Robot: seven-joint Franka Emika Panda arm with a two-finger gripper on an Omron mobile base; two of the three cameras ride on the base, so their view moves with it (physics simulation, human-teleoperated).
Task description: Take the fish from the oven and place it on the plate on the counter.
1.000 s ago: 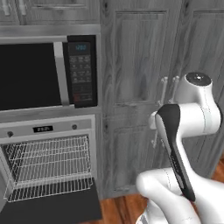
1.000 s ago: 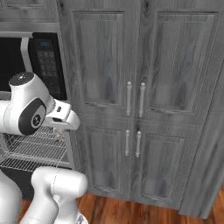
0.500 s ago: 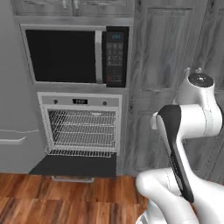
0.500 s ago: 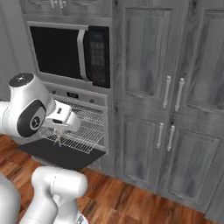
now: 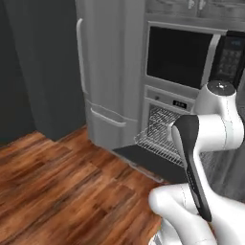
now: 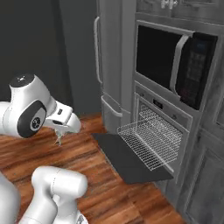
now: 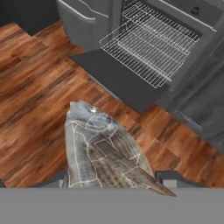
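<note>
The gripper (image 7: 113,181) holds the fish (image 7: 101,153) between its 2 dark fingers (image 7: 171,178). In the hand view the fish is big and close. It is grey and silver, with its head pointing up and away from the hand. Below it is the brown wood floor (image 7: 39,83).

In the right base view the gripper (image 6: 58,139) hangs under the white hand, out over the wood floor (image 6: 118,192). The fish shows there as a small thin grey thing (image 6: 58,138) hanging down from the hand. It is well apart from the oven (image 6: 159,131).

The oven door (image 6: 131,159) lies open, flat and dark, just above the floor. A wire rack (image 6: 151,140) sticks out over the door. In the left base view the oven (image 5: 165,131) is behind the white arm, with its rack (image 5: 158,143) pulled out and its door (image 5: 148,160) down.

Above the oven sits a black microwave (image 6: 175,65) with a keypad on its right side. To the left of the oven stands a tall grey fridge (image 6: 111,65) with long handles. It also shows in the left base view (image 5: 110,72).
</note>
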